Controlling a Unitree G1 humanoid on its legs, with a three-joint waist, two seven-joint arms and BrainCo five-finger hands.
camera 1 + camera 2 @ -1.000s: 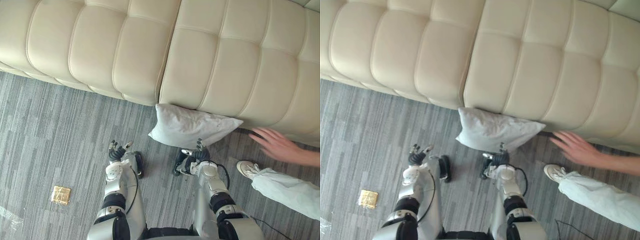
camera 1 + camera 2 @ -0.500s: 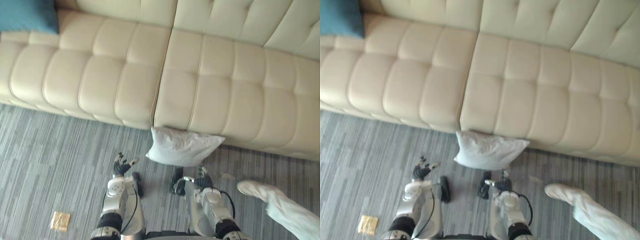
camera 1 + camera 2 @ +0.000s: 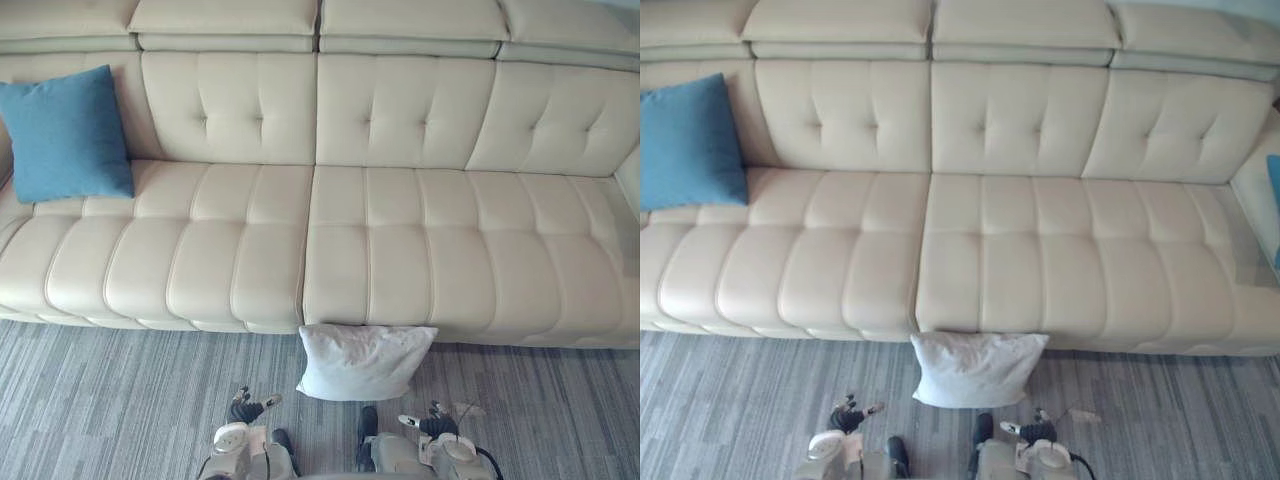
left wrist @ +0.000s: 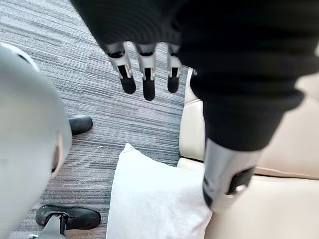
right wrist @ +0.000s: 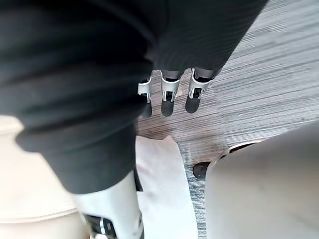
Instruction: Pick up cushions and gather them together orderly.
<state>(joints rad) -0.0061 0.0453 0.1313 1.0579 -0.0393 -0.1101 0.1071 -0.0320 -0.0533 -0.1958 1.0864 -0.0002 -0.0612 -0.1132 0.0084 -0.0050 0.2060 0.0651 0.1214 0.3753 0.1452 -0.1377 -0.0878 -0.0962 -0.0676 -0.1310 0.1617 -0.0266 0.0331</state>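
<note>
Now | left hand [image 3: 243,409], right hand [image 3: 434,425] fingers straight, empty | white cushion [image 3: 365,362]: floor [image 3: 110,400] | blue cushion [image 3: 65,133]: sofa [image 3: 420,260]

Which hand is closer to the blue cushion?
Left. The left hand hangs on the side of the blue cushion; the right hand is farther off, beyond the white cushion.

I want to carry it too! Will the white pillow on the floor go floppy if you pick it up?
Probably floppy: the white cushion looks wrinkled, leaning on the sofa front, so a corner grab would likely let it droop. So puffy, it seems light for its size. It likely won't roll or slide much on the carpet.
</note>
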